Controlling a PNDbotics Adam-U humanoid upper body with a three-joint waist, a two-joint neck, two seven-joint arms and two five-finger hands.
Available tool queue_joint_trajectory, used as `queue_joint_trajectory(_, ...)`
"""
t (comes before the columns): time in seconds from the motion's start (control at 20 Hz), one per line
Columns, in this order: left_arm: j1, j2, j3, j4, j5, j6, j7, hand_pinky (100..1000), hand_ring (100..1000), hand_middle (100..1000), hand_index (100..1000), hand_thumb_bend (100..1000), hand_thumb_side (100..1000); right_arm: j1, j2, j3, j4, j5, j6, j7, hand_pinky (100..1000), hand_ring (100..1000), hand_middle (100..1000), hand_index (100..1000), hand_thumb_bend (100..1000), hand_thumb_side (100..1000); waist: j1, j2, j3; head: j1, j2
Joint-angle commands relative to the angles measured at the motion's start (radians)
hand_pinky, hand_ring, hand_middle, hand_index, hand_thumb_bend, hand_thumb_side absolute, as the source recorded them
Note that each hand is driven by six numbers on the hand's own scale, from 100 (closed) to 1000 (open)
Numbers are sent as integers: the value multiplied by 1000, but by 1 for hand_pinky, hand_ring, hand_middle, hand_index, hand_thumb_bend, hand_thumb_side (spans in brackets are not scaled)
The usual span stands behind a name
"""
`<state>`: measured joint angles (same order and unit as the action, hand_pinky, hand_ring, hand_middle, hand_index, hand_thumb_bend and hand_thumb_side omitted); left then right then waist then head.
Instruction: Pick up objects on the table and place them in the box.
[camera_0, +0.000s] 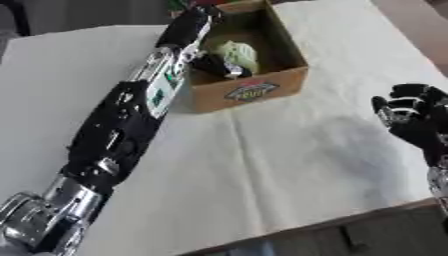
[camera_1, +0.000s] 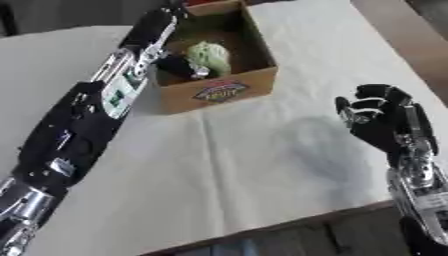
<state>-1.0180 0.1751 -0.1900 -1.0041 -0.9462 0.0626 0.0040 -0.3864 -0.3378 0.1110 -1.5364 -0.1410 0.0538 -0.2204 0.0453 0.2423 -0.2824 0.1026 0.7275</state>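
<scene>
A brown cardboard box (camera_0: 262, 90) with a logo on its front stands at the far middle of the table. Inside it lies a pale green, rounded object (camera_0: 238, 52). My left arm stretches from the lower left up over the box's left wall, and my left hand (camera_0: 215, 64) is over that wall with only its thumb reaching into the box, right beside the green object. The hand does not hold that object. Off to the right, my right hand (camera_1: 378, 119) hovers over the table with its palm facing me and its fingers relaxed, holding nothing.
A white cloth (camera_0: 289, 165) covers the table. The table's front edge (camera_0: 350, 220) runs across the lower right, with a dark area below it. A brown surface (camera_0: 420, 20) lies past the table's right edge.
</scene>
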Motion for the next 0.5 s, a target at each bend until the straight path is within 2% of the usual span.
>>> queue_joint_trajectory(0.05,-8,20,-13,-85,84,-9,35,782,790,762,792,983,579,-8,-9,-10,-19,1,-3,-3,579,614,589,647,376,100,-9,-14,11,-6,-5)
queue_joint_trajectory(0.1,0,28,-20,-122,135,-7,44,742,748,719,760,895,540,-6,-10,-12,-18,-1,-4,-4,580,614,590,647,376,100,-10,-15,21,-10,-5)
queue_joint_trajectory(0.15,10,40,-28,-163,197,0,51,739,744,714,755,868,538,-4,-11,-14,-18,0,-4,-6,580,614,590,648,376,100,-11,-15,31,-13,-5)
queue_joint_trajectory(0.2,23,56,-35,-212,267,9,58,719,711,674,723,662,490,-3,-11,-17,-18,0,-4,-9,580,615,590,648,376,100,-13,-15,44,-18,-6)
queue_joint_trajectory(0.35,84,112,-47,-367,478,60,81,694,681,639,700,557,417,-2,-13,-24,-20,1,-6,-16,580,615,590,648,376,100,-18,-14,82,-35,-7)
queue_joint_trajectory(0.5,174,160,-23,-517,650,113,129,678,656,614,684,510,372,1,-14,-33,-21,0,-8,-25,580,615,590,648,378,100,-23,-13,125,-49,-6)
